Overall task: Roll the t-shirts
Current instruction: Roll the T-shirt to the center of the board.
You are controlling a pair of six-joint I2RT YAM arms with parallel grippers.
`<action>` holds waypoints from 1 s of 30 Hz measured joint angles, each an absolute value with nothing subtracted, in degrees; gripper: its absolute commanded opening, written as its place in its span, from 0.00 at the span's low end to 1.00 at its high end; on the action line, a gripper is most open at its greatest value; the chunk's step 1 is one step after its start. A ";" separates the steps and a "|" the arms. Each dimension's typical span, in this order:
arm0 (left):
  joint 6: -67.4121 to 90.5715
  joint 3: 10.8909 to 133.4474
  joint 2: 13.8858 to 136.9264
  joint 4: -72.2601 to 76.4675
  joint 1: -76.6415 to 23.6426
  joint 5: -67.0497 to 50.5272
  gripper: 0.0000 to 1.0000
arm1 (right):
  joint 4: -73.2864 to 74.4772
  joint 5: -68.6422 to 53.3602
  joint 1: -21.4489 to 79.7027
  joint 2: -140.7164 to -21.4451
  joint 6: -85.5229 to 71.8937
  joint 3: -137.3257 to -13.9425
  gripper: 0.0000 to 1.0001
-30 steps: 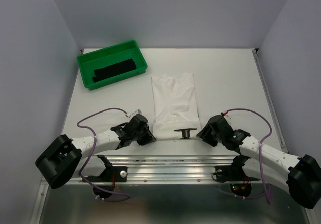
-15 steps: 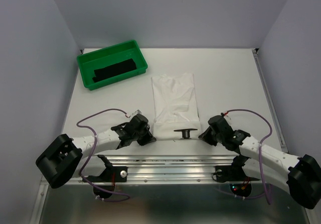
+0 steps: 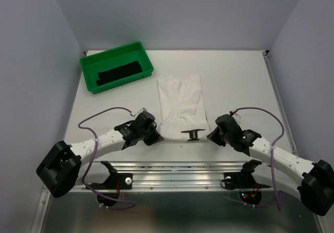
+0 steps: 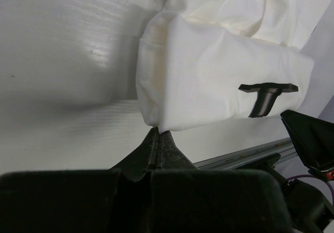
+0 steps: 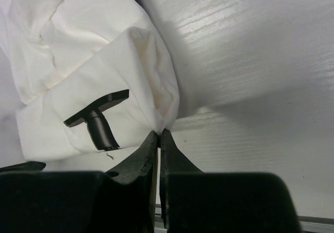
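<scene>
The white t-shirt lies near the middle of the table, folded into a long narrow strip that runs away from the arms. Its near end is doubled over on itself, and a black T-shaped mark shows on that doubled part.

The left tool sits at the near left corner of the strip. In its wrist view the left tool has its jaws pressed together with no gap, and the corner of the white t-shirt comes down right into their tips, so it appears to be pinching the cloth there. The right tool is at the near right corner. Seen from its own camera, the right tool has its jaws drawn almost flat together, with the corner of the white t-shirt caught at the tips and the cloth puffed up just above them.

The black t-shirt lies as a dark strip in the green tray at the far left of the table, well apart from both arms.
</scene>
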State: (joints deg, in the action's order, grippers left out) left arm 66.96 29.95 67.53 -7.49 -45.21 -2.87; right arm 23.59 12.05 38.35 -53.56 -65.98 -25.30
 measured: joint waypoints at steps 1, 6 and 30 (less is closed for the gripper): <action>66.92 30.46 67.72 -7.73 -44.66 -3.07 0.00 | 23.79 12.25 38.35 -54.02 -65.78 -25.78 0.03; 66.02 33.06 68.84 -9.58 -42.17 -3.66 0.00 | 24.12 12.88 38.35 -55.81 -65.34 -27.27 0.04; 59.00 44.07 75.59 -12.86 -34.94 -6.24 0.00 | 25.78 13.50 33.26 -64.84 -58.72 -39.44 0.06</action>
